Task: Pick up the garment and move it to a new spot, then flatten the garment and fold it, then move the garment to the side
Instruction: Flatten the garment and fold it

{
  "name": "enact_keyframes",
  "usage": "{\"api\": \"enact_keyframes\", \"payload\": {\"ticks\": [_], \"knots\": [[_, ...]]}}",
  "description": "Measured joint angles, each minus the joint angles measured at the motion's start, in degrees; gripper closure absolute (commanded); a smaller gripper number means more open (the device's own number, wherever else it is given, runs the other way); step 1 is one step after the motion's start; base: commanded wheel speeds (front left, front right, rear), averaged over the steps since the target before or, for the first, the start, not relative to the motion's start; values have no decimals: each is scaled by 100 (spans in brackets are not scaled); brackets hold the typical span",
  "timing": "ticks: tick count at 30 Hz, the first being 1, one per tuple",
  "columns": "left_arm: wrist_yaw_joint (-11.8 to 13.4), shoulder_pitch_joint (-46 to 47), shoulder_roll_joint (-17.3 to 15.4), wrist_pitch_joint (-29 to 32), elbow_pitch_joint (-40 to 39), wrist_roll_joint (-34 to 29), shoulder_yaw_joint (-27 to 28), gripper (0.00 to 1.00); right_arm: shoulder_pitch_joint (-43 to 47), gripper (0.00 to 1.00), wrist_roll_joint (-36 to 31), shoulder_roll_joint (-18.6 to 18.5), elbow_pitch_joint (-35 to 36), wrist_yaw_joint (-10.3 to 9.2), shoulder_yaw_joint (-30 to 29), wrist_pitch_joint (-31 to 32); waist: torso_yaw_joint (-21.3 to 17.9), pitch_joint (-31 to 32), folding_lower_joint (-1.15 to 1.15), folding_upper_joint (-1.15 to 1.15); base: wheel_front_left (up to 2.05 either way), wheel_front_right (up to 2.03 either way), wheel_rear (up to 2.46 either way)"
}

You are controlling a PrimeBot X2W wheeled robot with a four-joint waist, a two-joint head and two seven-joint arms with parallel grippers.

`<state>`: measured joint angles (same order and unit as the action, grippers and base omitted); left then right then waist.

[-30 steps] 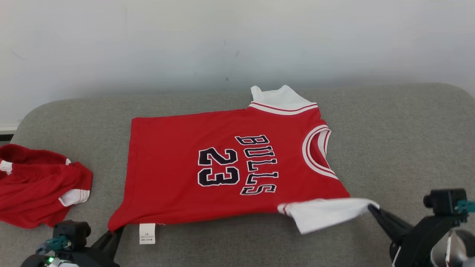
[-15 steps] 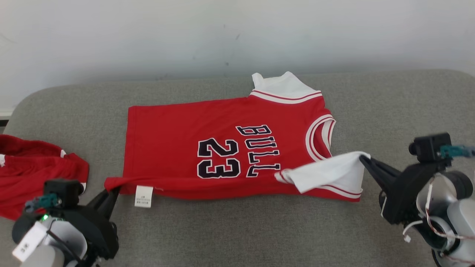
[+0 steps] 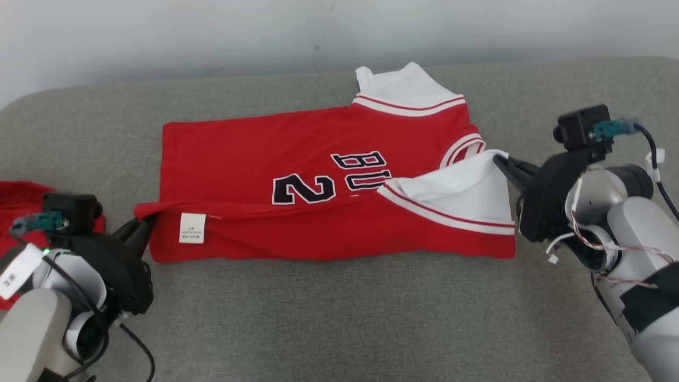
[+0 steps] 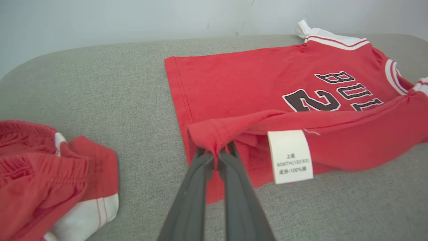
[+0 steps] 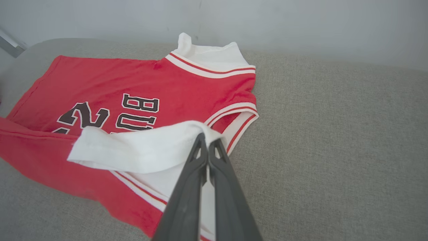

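- In the head view, the print (image 3: pixel 329 180) on the jersey (image 3: pixel 265 143) is half covered by the folded-over near edge; only "2" and "BU" can be seen.
- There the label (image 3: pixel 192 228) text is too small to be read.
- The red cloth (image 3: pixel 21 196) is cut off by the left edge.
- The left claw (image 4: pixel 215 152) tips are buried in the hem.

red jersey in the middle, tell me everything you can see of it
The jersey is soft red knit with white sleeves, striped trim and dark lettering partly covered. It lies on the grey cushion, its near edge folded over the front. The left gripper pinches the hem corner beside a white label; the right gripper pinches the near sleeve.
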<state>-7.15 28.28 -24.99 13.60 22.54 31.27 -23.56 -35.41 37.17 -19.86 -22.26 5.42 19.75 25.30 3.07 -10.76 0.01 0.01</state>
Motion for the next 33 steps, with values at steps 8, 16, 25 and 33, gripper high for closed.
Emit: {"api": "enact_keyframes", "payload": {"ticks": [8, 16, 25, 33], "knots": [[0, 481, 22, 8, 374, 302, -414, 100, -783, 100, -212, 227, -933, 63, 230, -15, -32, -372, 0, 0, 0, 0, 0], [0, 761, 73, -113, 847, 555, -694, 100, -1228, 100, -411, 482, -1742, 96, 433, -391, 48, -583, 0, 0, 0, 0, 0], [0, 851, 111, -630, 1392, 634, -711, 0, -1280, 0, -513, 621, -2314, 124, 558, -985, 31, -513, -1, 0, 0, 0, 0], [9, 373, 338, -1448, 1504, 598, -657, 0, -691, 0, -481, 426, -2343, 165, 467, -1909, 17, -191, -2, 0, 0, 0, 0]]}}
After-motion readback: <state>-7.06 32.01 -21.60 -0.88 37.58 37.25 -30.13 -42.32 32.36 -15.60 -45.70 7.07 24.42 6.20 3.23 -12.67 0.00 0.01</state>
